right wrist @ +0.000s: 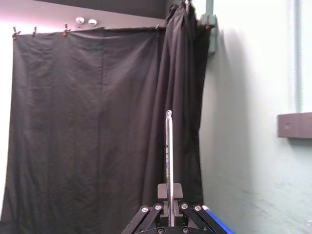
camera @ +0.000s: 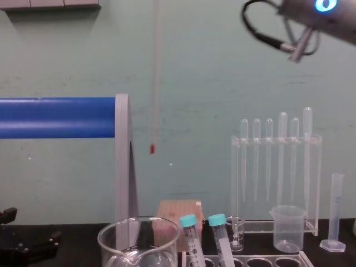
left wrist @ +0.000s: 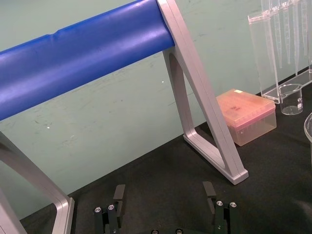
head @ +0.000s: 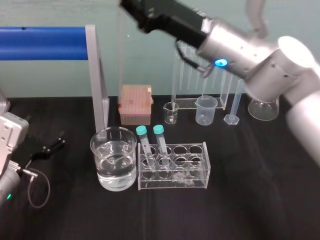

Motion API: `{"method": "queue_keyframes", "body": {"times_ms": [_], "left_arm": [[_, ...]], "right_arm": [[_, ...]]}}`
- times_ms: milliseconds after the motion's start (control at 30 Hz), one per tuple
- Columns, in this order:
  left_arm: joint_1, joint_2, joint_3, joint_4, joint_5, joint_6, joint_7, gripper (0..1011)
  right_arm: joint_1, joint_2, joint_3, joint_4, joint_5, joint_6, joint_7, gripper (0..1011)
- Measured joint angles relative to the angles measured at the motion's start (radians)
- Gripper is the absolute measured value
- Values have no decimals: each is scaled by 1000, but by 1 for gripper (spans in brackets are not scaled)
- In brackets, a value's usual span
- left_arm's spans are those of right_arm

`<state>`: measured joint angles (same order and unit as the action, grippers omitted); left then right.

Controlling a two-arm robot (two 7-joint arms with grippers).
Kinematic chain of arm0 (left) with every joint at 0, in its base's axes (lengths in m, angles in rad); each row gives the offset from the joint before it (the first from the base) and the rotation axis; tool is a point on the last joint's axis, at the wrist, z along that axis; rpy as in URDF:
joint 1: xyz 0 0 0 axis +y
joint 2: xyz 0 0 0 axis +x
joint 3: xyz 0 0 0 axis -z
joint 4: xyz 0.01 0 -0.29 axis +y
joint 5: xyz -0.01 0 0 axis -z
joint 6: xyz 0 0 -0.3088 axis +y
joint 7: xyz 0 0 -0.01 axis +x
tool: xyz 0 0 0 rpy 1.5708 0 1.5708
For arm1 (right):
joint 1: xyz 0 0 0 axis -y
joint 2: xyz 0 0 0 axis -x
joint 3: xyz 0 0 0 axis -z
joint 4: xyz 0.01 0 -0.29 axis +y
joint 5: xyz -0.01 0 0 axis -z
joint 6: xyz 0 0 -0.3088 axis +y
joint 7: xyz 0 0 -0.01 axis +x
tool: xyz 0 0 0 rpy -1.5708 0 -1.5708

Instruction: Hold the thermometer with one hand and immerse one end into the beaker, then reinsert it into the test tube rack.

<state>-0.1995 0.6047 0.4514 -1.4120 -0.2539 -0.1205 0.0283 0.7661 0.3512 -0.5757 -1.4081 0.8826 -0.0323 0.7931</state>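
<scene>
My right gripper (head: 127,7) is raised high over the table's left half, shut on the thermometer (camera: 156,78). The thin glass rod hangs straight down, and its red tip (camera: 151,148) is well above the beaker (camera: 138,240). In the right wrist view the thermometer (right wrist: 168,151) stands up from between the closed fingers (right wrist: 169,194). The wide glass beaker (head: 113,158) holds clear liquid and stands just left of the test tube rack (head: 196,169). Two teal-capped tubes (head: 150,142) lean in the rack's left holes. My left gripper (left wrist: 164,196) is open and parked low at the left (head: 47,147).
A blue bar on a grey frame (head: 97,80) stands behind the beaker. At the back are a pink tip box (head: 135,104), a tiny glass beaker (head: 171,112), a plastic beaker (head: 206,110), a clear pipette stand (camera: 276,178), a graduated cylinder (head: 233,107) and a flask (head: 263,109).
</scene>
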Motion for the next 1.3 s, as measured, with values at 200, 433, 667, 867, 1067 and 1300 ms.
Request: {"method": "queue_keyframes", "body": {"times_ms": [200,433,667,867,1067,1300], "left_arm": [[0,0,0,0,0,0,0,1008],[0,0,0,0,0,0,0,1008],[0,0,0,0,0,0,0,1008],[0,0,0,0,0,0,0,1008],[0,0,0,0,0,0,0,1008],[0,0,0,0,0,0,0,1008]], "right_arm": [[31,-60,-66,93,-30,-5,20,56],[26,-95,-129,202,-100,-19,26,56],[7,-118,-155,286,-152,-48,42,56],[-5,-134,-158,340,-174,-65,65,56],[-14,-138,-159,361,-191,-67,78,56],[-25,-140,-150,367,-205,-65,88,56]]}}
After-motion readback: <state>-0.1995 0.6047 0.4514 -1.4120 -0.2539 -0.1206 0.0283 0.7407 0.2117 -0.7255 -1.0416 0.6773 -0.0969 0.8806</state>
